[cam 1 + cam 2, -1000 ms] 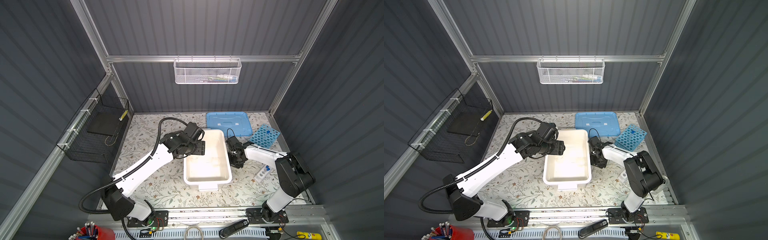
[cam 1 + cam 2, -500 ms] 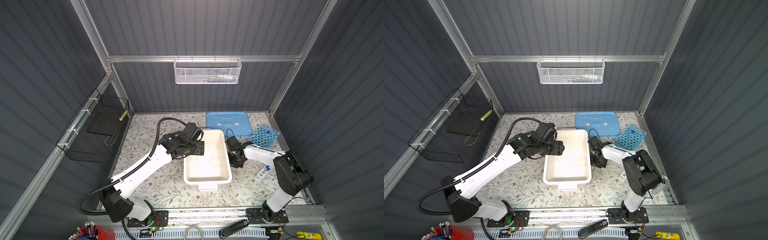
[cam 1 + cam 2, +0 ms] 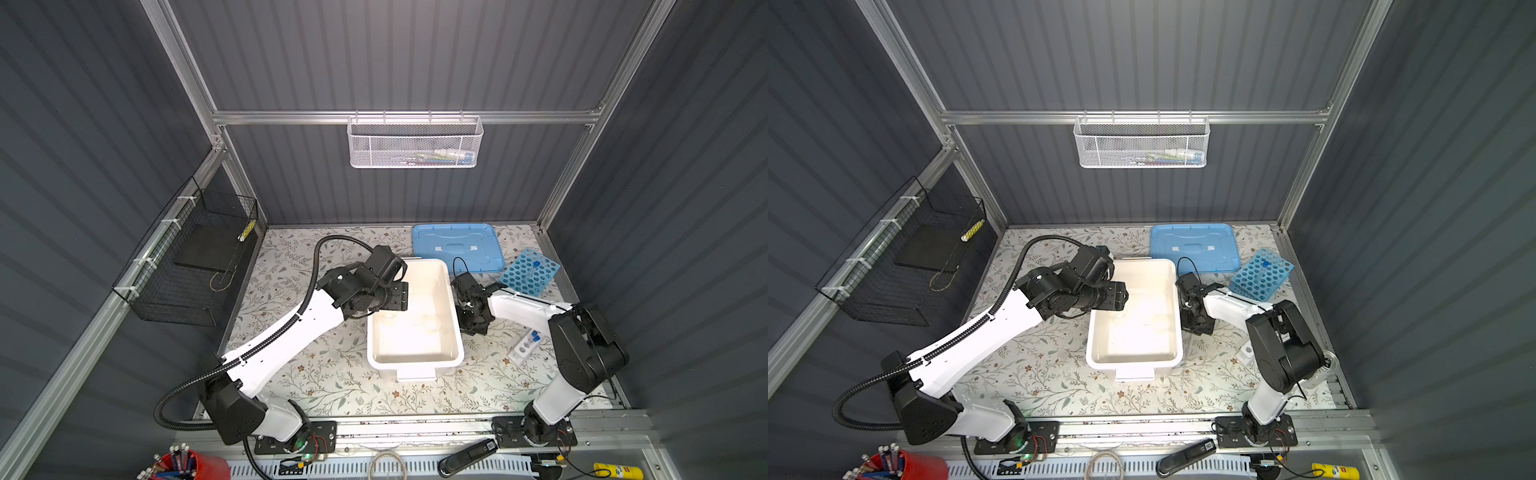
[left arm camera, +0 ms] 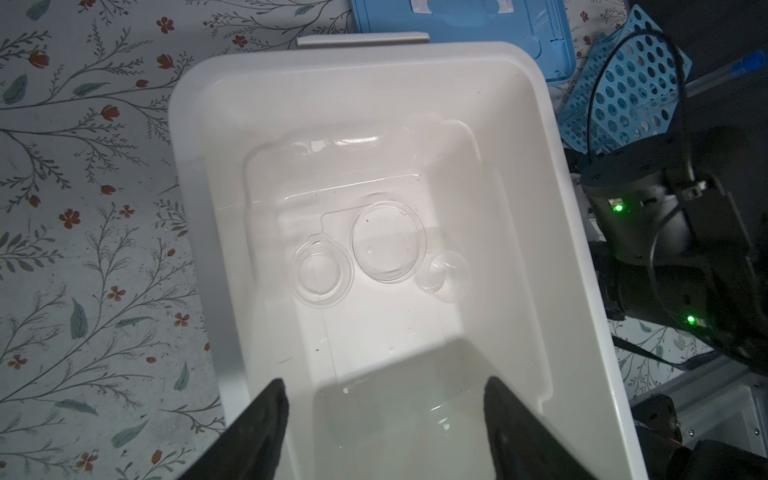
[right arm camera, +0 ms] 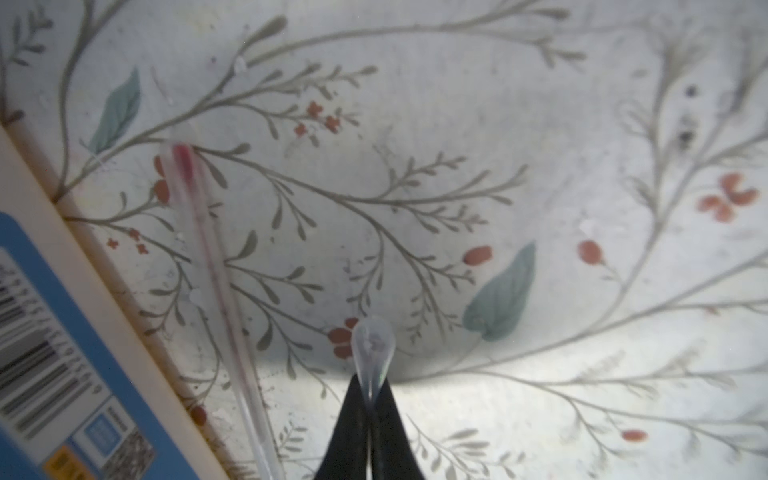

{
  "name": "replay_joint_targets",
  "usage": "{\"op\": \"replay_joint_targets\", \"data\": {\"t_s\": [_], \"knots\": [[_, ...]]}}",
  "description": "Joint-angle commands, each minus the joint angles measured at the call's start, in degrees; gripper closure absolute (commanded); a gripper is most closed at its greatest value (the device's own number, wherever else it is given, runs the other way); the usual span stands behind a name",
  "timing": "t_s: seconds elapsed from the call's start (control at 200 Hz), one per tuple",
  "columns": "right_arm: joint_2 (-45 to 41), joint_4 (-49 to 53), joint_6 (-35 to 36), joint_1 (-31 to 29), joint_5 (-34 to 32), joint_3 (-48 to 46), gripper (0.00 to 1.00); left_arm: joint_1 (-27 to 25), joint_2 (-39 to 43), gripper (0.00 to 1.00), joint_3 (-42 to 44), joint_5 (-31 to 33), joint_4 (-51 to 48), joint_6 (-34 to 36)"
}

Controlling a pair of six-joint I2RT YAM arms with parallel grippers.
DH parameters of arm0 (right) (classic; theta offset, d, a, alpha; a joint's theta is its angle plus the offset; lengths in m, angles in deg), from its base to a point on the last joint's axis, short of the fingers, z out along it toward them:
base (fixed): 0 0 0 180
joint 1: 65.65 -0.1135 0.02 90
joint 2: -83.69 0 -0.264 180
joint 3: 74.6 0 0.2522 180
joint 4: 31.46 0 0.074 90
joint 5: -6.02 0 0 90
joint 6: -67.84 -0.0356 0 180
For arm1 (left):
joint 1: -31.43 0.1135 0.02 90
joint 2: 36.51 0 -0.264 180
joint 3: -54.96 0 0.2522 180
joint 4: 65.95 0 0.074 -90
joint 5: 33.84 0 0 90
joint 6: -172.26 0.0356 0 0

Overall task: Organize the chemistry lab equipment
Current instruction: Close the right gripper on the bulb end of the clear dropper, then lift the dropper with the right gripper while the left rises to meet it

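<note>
clear tip in right tool

No legible text; barcode label on tub blurred.

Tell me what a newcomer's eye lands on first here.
The big white tub mid-table, with clear round vessels on its floor and the left gripper open above it. Beside the tub, the right gripper is shut on a small clear teardrop-tipped piece; a blue lid and sky-blue rack sit toward the back.
</note>
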Motion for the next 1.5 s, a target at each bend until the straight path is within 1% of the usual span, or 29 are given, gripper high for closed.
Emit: {"op": "replay_joint_targets", "data": {"t_s": [0.0,0.15,0.275,0.38,0.5,0.605,0.7,0.896,0.966,1.071,1.316,1.496], "knots": [[-4.3,5.1,1.0,0.7,-3.5,2.0,0.94,0.1,1.0,0.25,-1.2,0.1,-1.2,-0.4],[-11.2,11.8,1.8,1.0,-7.0,6.1,0.95,0.1,-0.1,0.26,-4.4,-0.6,-2.7,-0.4],[-16.2,18.8,3.1,1.1,-9.9,12.9,0.94,0.1,-2.2,0.26,-8.9,-1.5,-4.0,-0.1],[-18.3,23.6,4.9,1.4,-12.4,19.5,0.94,0.0,-4.3,0.27,-12.3,-3.0,-4.3,0.3],[-18.0,26.7,7.4,1.7,-12.6,27.2,0.94,0.1,-6.3,0.27,-14.9,-4.9,-3.8,0.7],[-16.2,27.3,9.0,1.6,-9.3,33.4,0.94,0.1,-6.9,0.27,-15.8,-7.5,-1.5,0.5],[-14.9,26.3,9.4,1.5,-6.0,36.8,0.94,0.1,-6.9,0.27,-15.8,-10.6,2.2,-0.3],[-13.0,22.1,8.4,0.2,1.2,37.9,0.95,0.1,-7.6,0.28,-13.3,-16.6,9.9,-3.2],[-12.1,21.0,7.8,-0.9,2.5,38.0,0.95,0.0,-7.6,0.29,-12.2,-18.1,11.6,-4.0],[-11.4,18.7,6.9,-2.3,4.9,38.3,0.95,0.1,-6.7,0.30,-9.7,-18.7,13.8,-4.8],[-8.1,17.5,6.8,-4.3,6.5,42.3,0.95,0.1,-4.4,0.32,-5.9,-19.3,15.8,-5.9],[-6.8,14.9,5.4,-5.0,7.6,43.1,0.95,0.1,-3.2,0.33,-3.3,-20.5,18.6,-6.6]]}}
